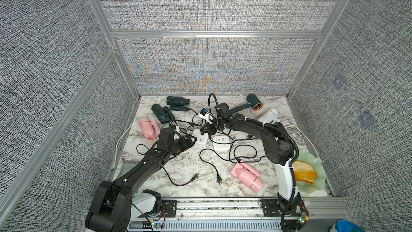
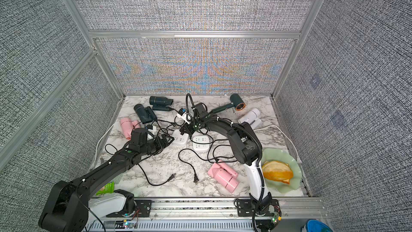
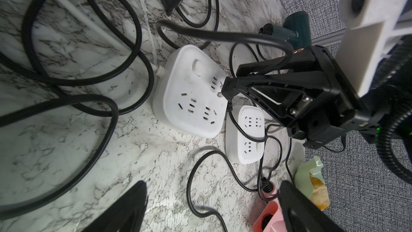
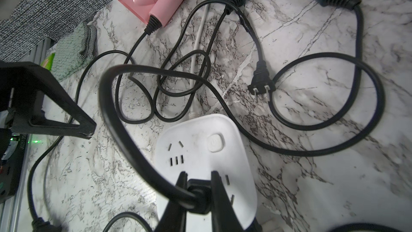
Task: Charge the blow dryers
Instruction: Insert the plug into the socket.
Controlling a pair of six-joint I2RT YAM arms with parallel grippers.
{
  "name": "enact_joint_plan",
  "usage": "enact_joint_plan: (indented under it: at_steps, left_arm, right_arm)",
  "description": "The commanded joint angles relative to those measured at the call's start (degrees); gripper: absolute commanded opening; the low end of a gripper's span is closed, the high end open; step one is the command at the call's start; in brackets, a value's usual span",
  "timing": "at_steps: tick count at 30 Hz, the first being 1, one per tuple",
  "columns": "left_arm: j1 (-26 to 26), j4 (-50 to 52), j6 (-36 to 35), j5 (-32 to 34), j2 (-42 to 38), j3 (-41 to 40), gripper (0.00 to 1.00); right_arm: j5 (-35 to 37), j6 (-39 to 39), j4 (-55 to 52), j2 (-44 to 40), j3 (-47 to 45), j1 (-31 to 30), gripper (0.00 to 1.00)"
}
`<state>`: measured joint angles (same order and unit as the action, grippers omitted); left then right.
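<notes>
1. Where the marble table (image 1: 178, 188) is nearest, a loose black plug (image 1: 219, 178) lies flat, with another one just left of it. To their right lies a pink blow dryer (image 1: 246, 175), smooth and round like a fat tube.
2. In the middle, the left gripper (image 1: 190, 141) is spread wide and holds nothing. It sits just left of the left socket block (image 1: 199, 139), a smooth white square with round corners.
3. The right gripper (image 4: 198, 174) pinches a held plug (image 4: 198, 197) tight, right over that block. I think the job now is to push this plug in. I cannot tell if its pins are in yet. To do it well, line up the two flat pins with two thin slots, then press straight down. The block looks light and may slide, so the left gripper could hold it down.
4. A second socket block (image 1: 220, 145) lies just to the right. Thin, bendy black cords (image 1: 211, 164) loop around both.
5. Farther left lie a second pink blow dryer (image 1: 148, 128) and a dark teal blow dryer (image 1: 161, 113).
6. Farthest away are another teal blow dryer (image 1: 178, 102), a copper-ringed blow dryer (image 1: 254, 104) and a white blow dryer (image 1: 268, 116).
</notes>
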<state>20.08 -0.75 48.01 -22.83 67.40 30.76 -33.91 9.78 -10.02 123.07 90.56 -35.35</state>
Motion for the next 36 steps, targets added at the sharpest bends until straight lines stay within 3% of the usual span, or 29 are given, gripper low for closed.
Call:
enact_joint_plan:
  at_steps: [1, 22, 36]
  left_arm:
    - [0.1, -1.2, -0.5, 0.1, 0.3, 0.3, 0.94]
    - [0.3, -2.1, -1.0, 0.2, 2.8, 1.0, 0.94]
    - [0.4, -3.1, -1.3, -0.2, 4.2, 1.2, 0.93]
  right_arm:
    - [0.4, 1.3, 1.1, 0.3, 0.7, 0.1, 0.11]
    - [0.6, 2.3, -0.4, 2.8, 2.7, 0.2, 0.08]
    - [0.6, 0.1, 2.6, 0.3, -2.5, 0.0, 0.07]
